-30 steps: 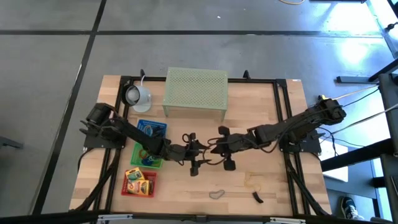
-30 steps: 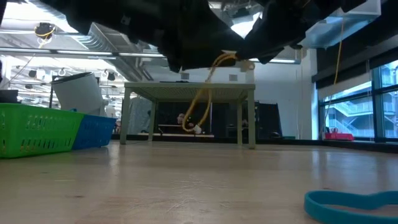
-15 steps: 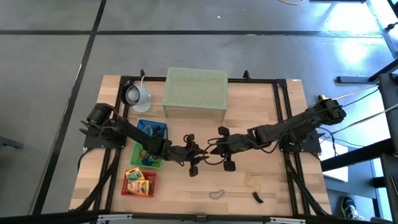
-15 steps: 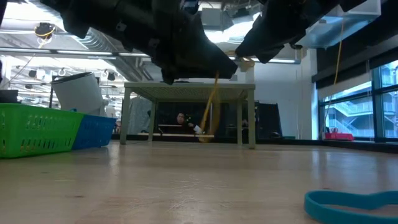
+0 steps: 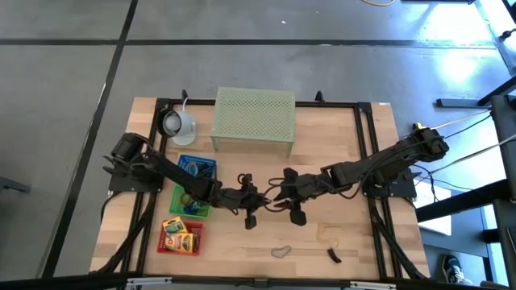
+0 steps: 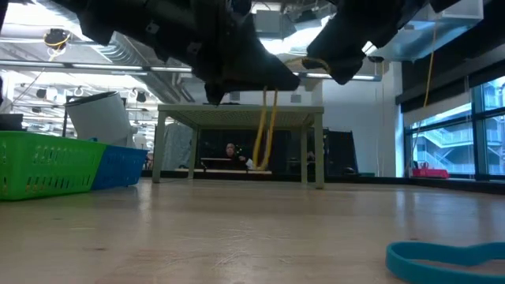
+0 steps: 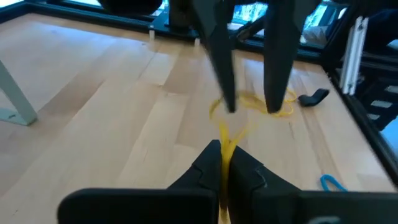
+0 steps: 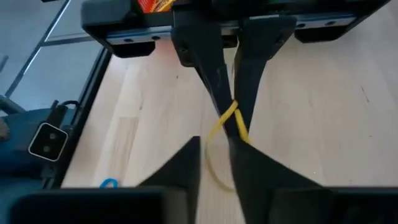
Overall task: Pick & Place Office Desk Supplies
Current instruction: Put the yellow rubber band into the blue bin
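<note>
Two robot arms meet above the table's (image 5: 339,242) centre. L gripper (image 7: 222,163) is clamped on a yellow rubber band (image 7: 225,147), held in mid-air. R gripper (image 8: 214,157) faces it w/ fingers slightly apart, the band's loop between them. A blue band (image 6: 442,256) lies near the front edge.

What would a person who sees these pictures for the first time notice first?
Above the middle of the wooden table, the left gripper and the right gripper meet over a thin yellow rubber loop. The left one is shut on it; the loop hangs between them above the tabletop. Behind stands a pale green mesh stand.
</note>
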